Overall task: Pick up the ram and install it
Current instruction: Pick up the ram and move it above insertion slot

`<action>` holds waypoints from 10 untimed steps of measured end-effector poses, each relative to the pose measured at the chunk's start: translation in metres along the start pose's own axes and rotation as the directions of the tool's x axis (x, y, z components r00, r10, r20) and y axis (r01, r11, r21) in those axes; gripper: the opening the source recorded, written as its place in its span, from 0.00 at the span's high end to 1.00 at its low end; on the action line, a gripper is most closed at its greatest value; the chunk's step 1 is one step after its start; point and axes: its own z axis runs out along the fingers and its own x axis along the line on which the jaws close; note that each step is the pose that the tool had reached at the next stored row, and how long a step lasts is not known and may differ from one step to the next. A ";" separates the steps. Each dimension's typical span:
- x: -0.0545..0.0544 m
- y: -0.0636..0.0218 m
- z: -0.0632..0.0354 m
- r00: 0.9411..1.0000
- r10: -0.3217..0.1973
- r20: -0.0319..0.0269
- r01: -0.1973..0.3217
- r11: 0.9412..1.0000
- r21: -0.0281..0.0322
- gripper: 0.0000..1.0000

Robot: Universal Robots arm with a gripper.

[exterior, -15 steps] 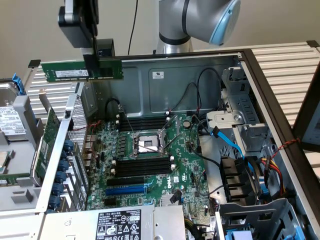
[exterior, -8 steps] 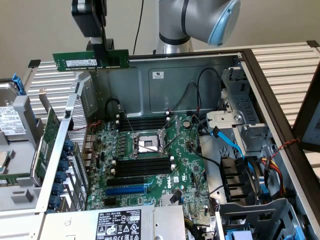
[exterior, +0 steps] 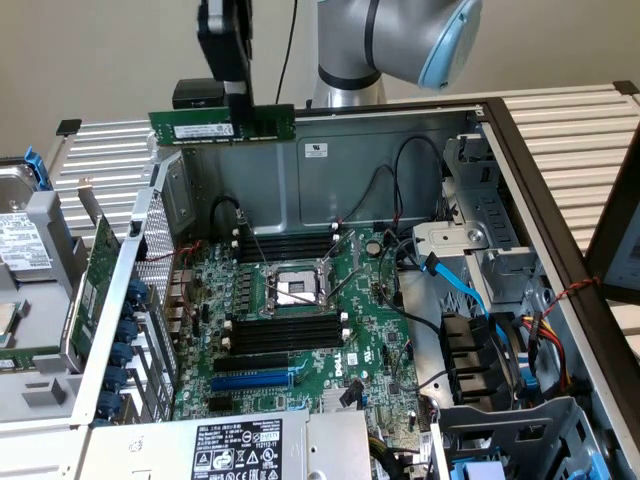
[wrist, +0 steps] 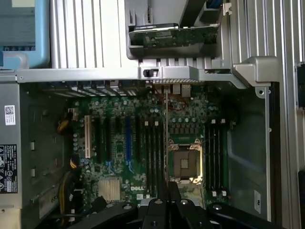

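Gripper (exterior: 238,103) clenched on ram (exterior: 200,128), grasping upper edge near mid-length. Ram held level, high above open computer case (exterior: 280,190) (well apart from motherboard (exterior: 372,335)). Black memory slots (exterior: 285,333) flank CPU socket (exterior: 292,290).

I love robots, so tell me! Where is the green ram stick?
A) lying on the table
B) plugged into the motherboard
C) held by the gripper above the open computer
C: the gripper is clamped on the ram, holding it level high over the motherboard.
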 end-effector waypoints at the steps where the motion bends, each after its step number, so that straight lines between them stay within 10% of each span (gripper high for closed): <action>1: -0.001 -0.0047 0.0019 1.000 0.000 0.000 0.000 1.000 0.000 0.88; 10: -0.003 -0.0324 0.0183 1.000 0.008 0.000 -0.008 1.000 0.000 0.88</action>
